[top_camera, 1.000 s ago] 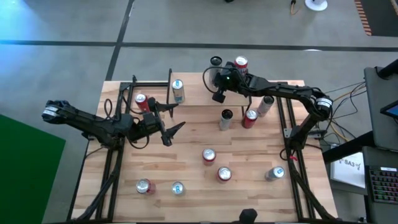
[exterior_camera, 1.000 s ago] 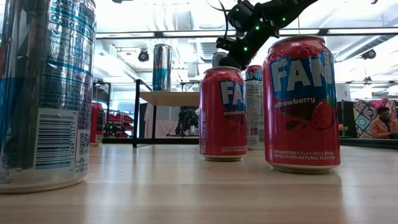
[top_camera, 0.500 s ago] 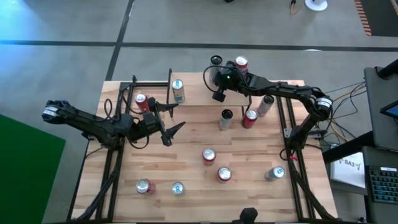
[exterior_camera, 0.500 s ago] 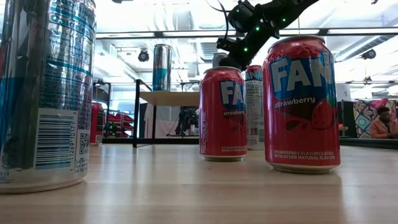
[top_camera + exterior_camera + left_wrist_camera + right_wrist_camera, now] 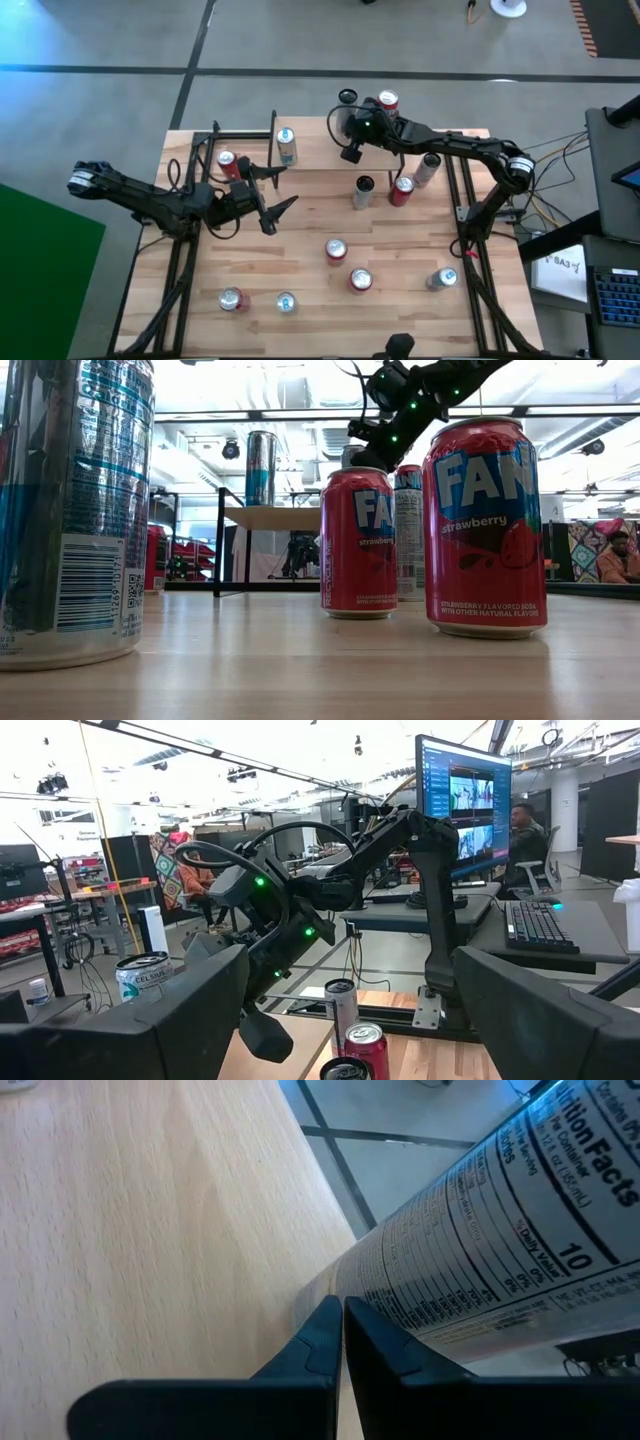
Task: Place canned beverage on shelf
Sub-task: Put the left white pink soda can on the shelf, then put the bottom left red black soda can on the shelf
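Observation:
The shelf (image 5: pixel 285 518) stands at the table's far middle, and a tall silver-blue can (image 5: pixel 262 468) (image 5: pixel 286 145) stands upright on its top. My right gripper (image 5: pixel 348 130) (image 5: pixel 343 1310) is shut and hovers at the far edge, close beside a white-labelled can (image 5: pixel 480 1230) that fills its wrist view. A dark-topped can (image 5: pixel 347 97) and a red can (image 5: pixel 387 100) are next to it. My left gripper (image 5: pixel 285 187) is open and holds nothing, raised over the table's left middle. My right gripper's shut fingertips (image 5: pixel 325 1325) stand right beside the printed side of the white-labelled can (image 5: pixel 400 1295). I cannot tell whether they touch it.
Several more cans are spread over the slatted table. A silver one (image 5: pixel 362 190), a red one (image 5: pixel 401 188) and a tilted silver one (image 5: pixel 430 168) are at the right middle. Red ones (image 5: pixel 335 250) (image 5: pixel 360 280) and others are nearer the front. A red can (image 5: pixel 228 162) stands by the shelf.

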You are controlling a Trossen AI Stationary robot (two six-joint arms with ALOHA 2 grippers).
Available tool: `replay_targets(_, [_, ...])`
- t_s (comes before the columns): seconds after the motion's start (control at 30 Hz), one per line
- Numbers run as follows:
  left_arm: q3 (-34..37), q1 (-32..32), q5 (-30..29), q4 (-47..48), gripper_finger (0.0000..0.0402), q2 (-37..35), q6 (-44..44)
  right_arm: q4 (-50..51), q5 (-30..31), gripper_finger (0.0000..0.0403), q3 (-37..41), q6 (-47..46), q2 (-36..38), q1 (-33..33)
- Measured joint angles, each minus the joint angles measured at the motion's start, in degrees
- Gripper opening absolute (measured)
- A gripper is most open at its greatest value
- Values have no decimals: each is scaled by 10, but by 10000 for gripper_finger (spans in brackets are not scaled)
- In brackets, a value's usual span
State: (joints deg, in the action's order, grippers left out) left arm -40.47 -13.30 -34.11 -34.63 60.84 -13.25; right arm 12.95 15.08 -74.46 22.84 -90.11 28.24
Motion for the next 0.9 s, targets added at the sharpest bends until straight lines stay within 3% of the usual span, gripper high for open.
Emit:
replay_targets(0.5, [0,0,0,0,339,0,-2,0,-5,9,0,-6,2,1])
replay_targets(0.9, [0,0,1,0,339,0,51,43,-5,9,0,-41,70,-64])
